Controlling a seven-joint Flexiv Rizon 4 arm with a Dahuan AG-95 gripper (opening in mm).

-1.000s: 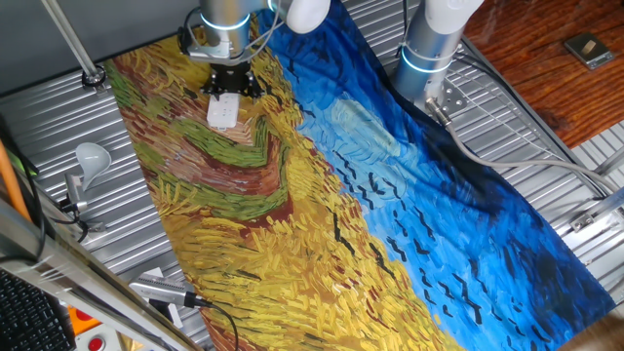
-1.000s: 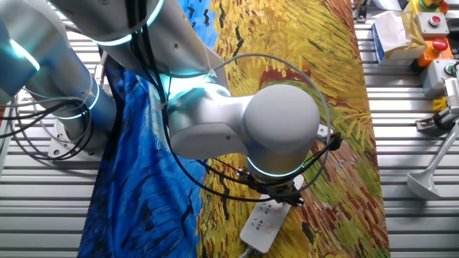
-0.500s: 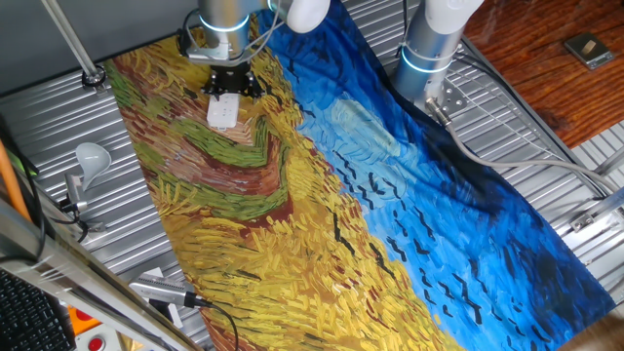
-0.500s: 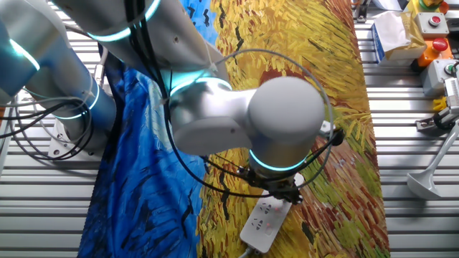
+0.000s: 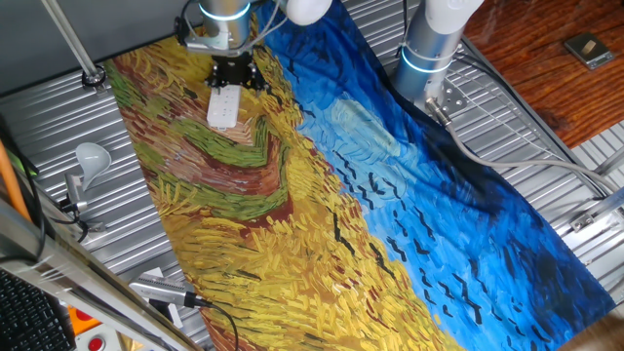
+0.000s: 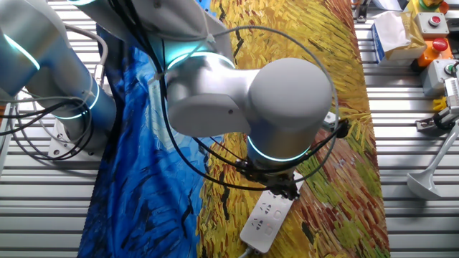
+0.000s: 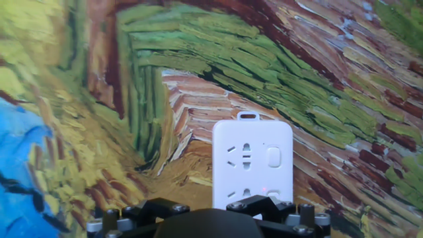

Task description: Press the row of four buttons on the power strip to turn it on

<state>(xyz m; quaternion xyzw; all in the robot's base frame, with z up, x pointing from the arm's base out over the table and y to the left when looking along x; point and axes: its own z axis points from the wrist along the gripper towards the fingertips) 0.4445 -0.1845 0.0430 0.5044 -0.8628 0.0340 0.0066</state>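
The power strip (image 5: 223,107) is a white bar lying on the painted cloth near the back left, also seen as the power strip (image 6: 267,218) and the power strip (image 7: 252,158). One pale button (image 7: 273,157) of the row of four buttons shows along its right side. A second sits partly under the hand, and the others are hidden. My gripper (image 5: 234,74) hangs just above the strip's far end, and the other fixed view shows the gripper (image 6: 284,188) over the strip's upper end. No view shows the fingertips well enough to tell their state.
A white ladle lies left of the cloth (image 5: 322,195). The arm's base (image 5: 429,44) is at the back right. Cables loop around the wrist (image 6: 215,186). Control boxes (image 6: 430,29) sit beside the cloth.
The hand has lifted and drawn back toward the strip's far end. More of the white bar shows than a second ago. The strip has not moved.
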